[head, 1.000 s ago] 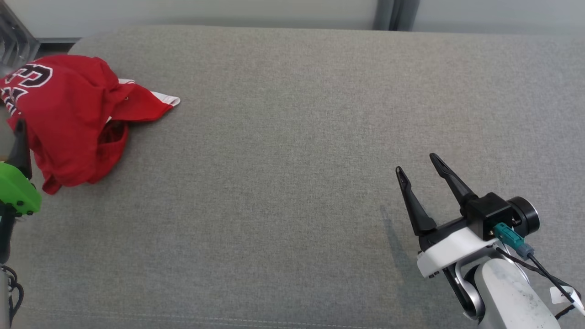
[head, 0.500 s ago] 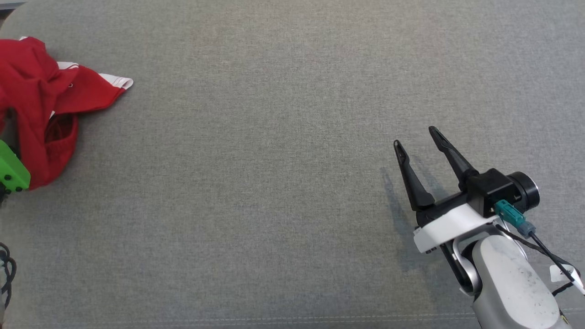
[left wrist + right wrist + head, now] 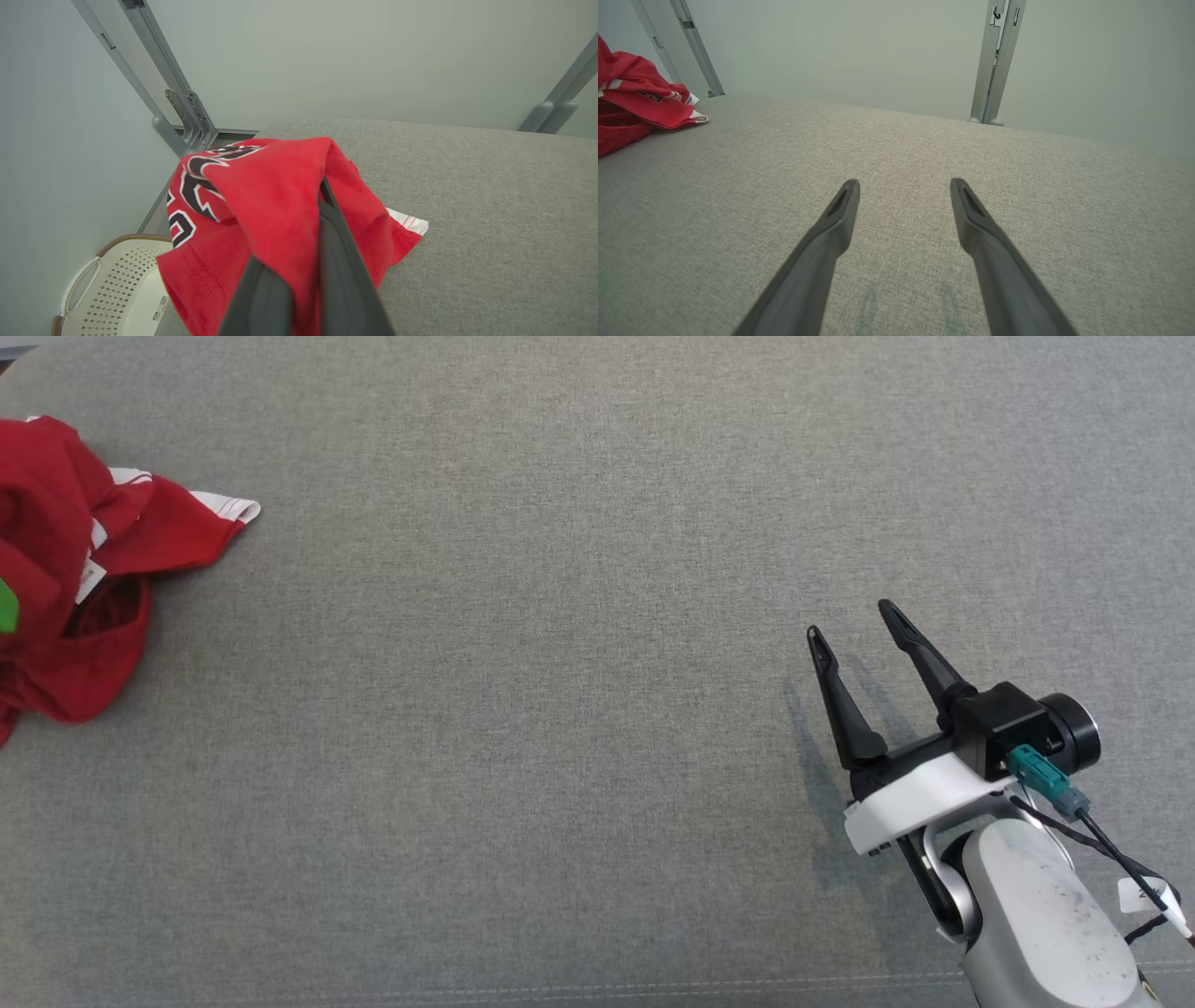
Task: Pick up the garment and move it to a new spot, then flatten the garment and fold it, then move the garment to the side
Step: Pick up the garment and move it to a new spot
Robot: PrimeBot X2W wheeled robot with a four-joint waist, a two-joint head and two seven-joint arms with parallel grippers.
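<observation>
Left claw (image 3: 320, 198) has just pinched shut on the red garment (image 3: 261, 196) at the far left of the grey bench (image 3: 560, 709).
A second ago its fingers stood wide apart beside the crumpled cloth. Now they are pressed together with a fold caught between them and cloth draped over both. The right claw (image 3: 850, 620) stays wide open and empty, well apart. The grasp looks made, so lifting the garment to a new spot should come next.
</observation>
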